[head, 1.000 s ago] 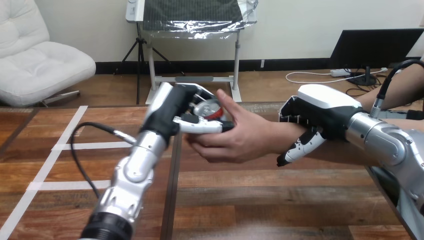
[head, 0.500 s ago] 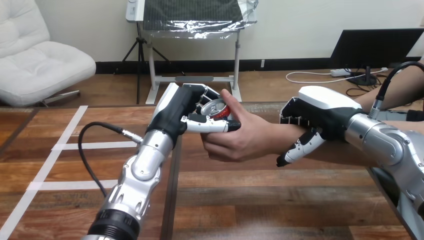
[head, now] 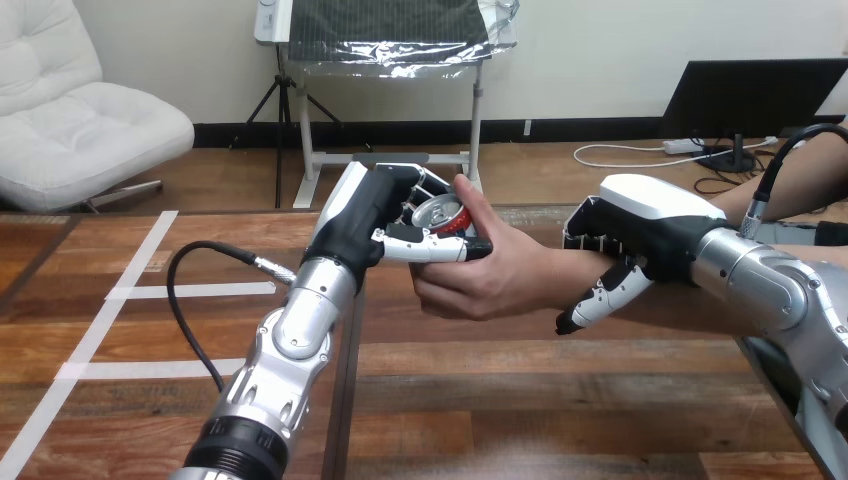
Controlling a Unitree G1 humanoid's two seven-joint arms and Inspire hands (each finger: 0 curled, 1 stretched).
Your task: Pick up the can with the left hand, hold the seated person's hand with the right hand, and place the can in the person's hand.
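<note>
The left robot hand (head: 372, 215) is clamped on the can (head: 438, 212), its fingers curled over the far side and its thumb lying across the near side. It holds the can tilted in the air above the far edge of the tabletop (head: 520, 400), about midway along that edge. The person's hand (head: 490, 280) is right against it: the thumb is raised beside the can's rim and the curled fingers sit just under the robot thumb, so both hands are on the can at once. Further toward the right edge, the right robot hand (head: 640, 225) sits over the person's wrist (head: 558, 272), with its fingers bent down the far side and its thumb hanging across the near side, closed round the wrist from above. The can looks nearly handed over, but the release is the risky part. If the left robot hand opens before the person's fingers have closed under the can, the tilted can could slip out and fall to the tabletop. If it draws back without opening enough, the robot thumb could catch the person's fingers or drag the can away with it. Too firm a grip on the wrist could also pull the receiving hand out of line.
</note>
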